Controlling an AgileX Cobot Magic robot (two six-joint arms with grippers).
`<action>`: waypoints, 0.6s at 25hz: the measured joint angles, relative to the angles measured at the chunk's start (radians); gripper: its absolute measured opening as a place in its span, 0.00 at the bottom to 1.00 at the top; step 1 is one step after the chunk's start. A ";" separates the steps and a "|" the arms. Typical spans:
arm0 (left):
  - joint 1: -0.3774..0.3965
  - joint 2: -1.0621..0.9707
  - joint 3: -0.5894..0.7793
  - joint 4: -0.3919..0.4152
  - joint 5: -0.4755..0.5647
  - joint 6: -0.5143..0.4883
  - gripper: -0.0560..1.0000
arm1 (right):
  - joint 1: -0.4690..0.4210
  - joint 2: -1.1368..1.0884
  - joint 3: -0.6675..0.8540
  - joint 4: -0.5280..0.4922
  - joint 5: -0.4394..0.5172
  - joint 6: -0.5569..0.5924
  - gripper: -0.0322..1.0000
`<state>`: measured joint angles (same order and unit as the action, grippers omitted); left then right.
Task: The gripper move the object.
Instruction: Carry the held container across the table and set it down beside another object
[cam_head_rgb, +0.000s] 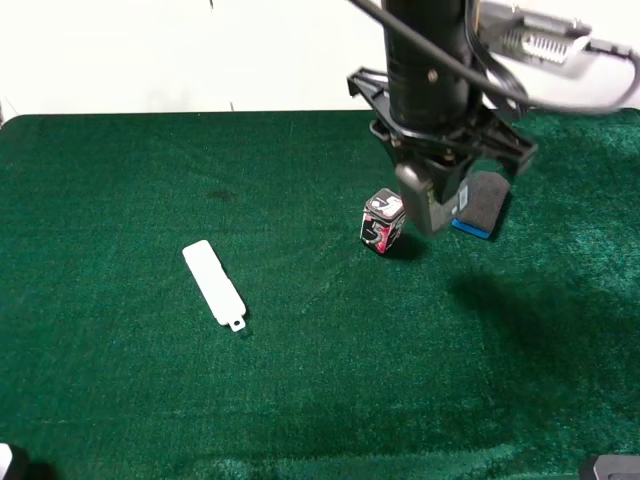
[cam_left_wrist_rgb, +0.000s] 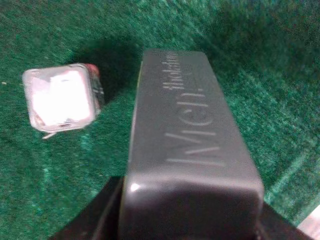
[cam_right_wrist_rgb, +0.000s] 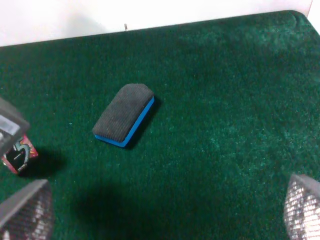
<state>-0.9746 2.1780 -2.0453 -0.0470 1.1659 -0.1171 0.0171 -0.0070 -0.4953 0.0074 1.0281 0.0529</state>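
Green felt tabletop (cam_head_rgb: 120, 180), right gripper (cam_right_wrist_rgb: 163, 207) gaping wide and empty, flat white bar (cam_head_rgb: 213, 283) left of centre, small tin (cam_head_rgb: 382, 222) mid-table, grey bottle (cam_head_rgb: 425, 200) just beside it clamped in left gripper (cam_head_rgb: 436, 170), contents unseen, blue-backed eraser (cam_head_rgb: 478, 208) to the right.

A robot test bench in a lab-like room, not a home or shop. A table is covered edge to edge in dark green felt-like cloth (cam_head_rgb: 120, 400), with a bare white wall (cam_head_rgb: 150, 50) directly behind it and no furniture or decoration. A thick black robot arm (cam_head_rgb: 430, 60) trailing cables (cam_head_rgb: 560, 95) reaches down over the cloth, its gripper (cam_head_rgb: 428, 200) closed on a grey bottle (cam_left_wrist_rgb: 185, 150). A few small, unrelated props lie well apart on the cloth: a black, red and white tin (cam_head_rgb: 382, 222), a flat white bar (cam_head_rgb: 213, 283) and a dark pad with a blue base (cam_right_wrist_rgb: 125, 115).
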 joint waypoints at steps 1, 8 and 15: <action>-0.004 0.006 0.000 -0.001 -0.001 0.000 0.47 | 0.000 0.000 0.000 0.000 0.000 0.000 0.70; -0.008 0.058 0.000 -0.006 -0.002 0.001 0.47 | 0.000 0.000 0.000 0.003 0.000 0.000 0.70; -0.008 0.123 0.000 -0.007 -0.002 0.002 0.47 | 0.000 0.000 0.000 0.003 0.000 0.000 0.70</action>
<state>-0.9824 2.3006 -2.0453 -0.0537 1.1642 -0.1149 0.0171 -0.0070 -0.4953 0.0106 1.0281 0.0529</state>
